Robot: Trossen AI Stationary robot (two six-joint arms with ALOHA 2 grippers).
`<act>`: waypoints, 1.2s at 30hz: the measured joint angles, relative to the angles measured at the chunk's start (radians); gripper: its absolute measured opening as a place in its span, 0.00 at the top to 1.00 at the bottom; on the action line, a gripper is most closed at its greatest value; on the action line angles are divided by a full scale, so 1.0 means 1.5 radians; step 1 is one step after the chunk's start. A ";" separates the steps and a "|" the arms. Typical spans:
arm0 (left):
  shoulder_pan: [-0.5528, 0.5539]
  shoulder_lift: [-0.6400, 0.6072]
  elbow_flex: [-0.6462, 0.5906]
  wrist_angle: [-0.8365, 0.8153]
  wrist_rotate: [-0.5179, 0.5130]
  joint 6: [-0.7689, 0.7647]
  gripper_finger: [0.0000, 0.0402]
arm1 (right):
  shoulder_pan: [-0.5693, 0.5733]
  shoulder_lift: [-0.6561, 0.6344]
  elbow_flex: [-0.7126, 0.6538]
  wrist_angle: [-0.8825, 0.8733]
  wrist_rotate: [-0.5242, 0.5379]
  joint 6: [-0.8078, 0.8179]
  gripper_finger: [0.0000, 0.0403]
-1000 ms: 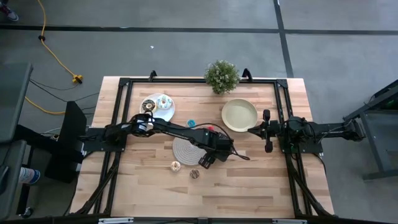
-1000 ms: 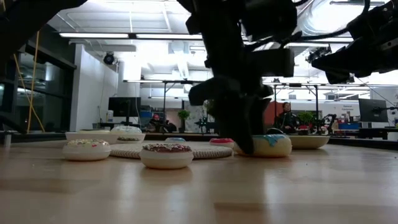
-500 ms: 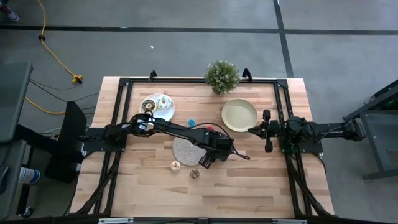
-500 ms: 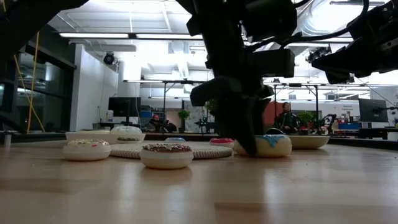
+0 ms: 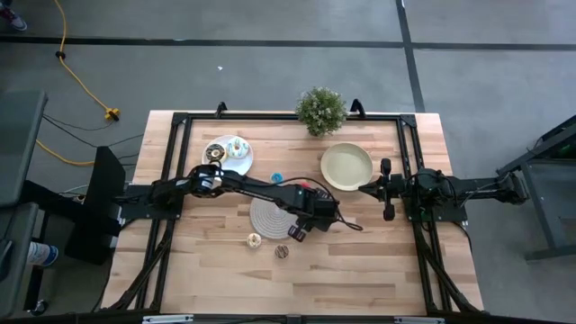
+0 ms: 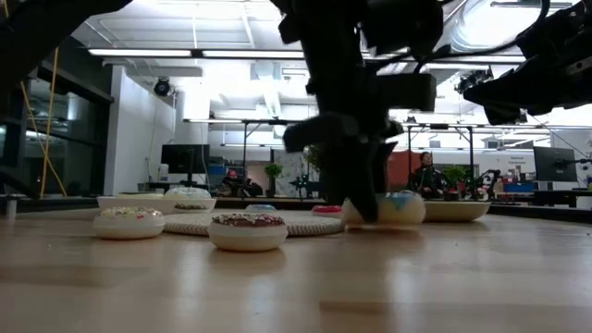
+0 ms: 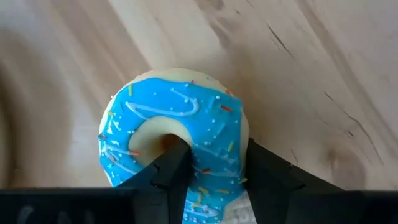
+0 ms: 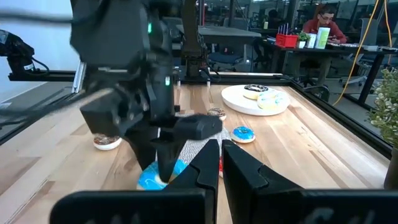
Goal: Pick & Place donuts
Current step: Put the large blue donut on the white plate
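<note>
Crowding the middle of the surface [image 5: 378,261] are a pale woven mat [image 5: 268,216], a cream-yellow plate [image 5: 346,166] toward the far right corner and a white plate [image 5: 228,151] toward the far left, which carries two donuts. A potted plant [image 5: 320,110] stands at the far edge. The left arm stretches over the mat and covers part of it.

The left hand [image 7: 211,177] is down at the mat's right rim, near the middle of the surface, its two dark fingers [image 7: 171,171] clamped on the blue donut [image 7: 177,146] — one finger in the hole, the other against the outer side. This donut has bright blue icing with white squiggles and coloured sprinkles over a pale base; in the low view it looks slightly raised and tilted.

A brown-iced donut [image 6: 247,231] and a pale sprinkled donut [image 6: 129,223] lie toward the near edge, apart from each other. A small blue donut [image 8: 242,134] sits beyond the mat, and a red one [image 6: 326,211] rests past its far right rim.

The right hand [image 5: 386,189] waits near the right edge beside the yellow plate — fingers together, holding nothing.
</note>
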 joint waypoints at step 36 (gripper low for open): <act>0.153 -0.103 0.086 -0.322 -0.026 -0.681 0.67 | 0.000 0.000 0.000 0.000 0.000 0.000 0.97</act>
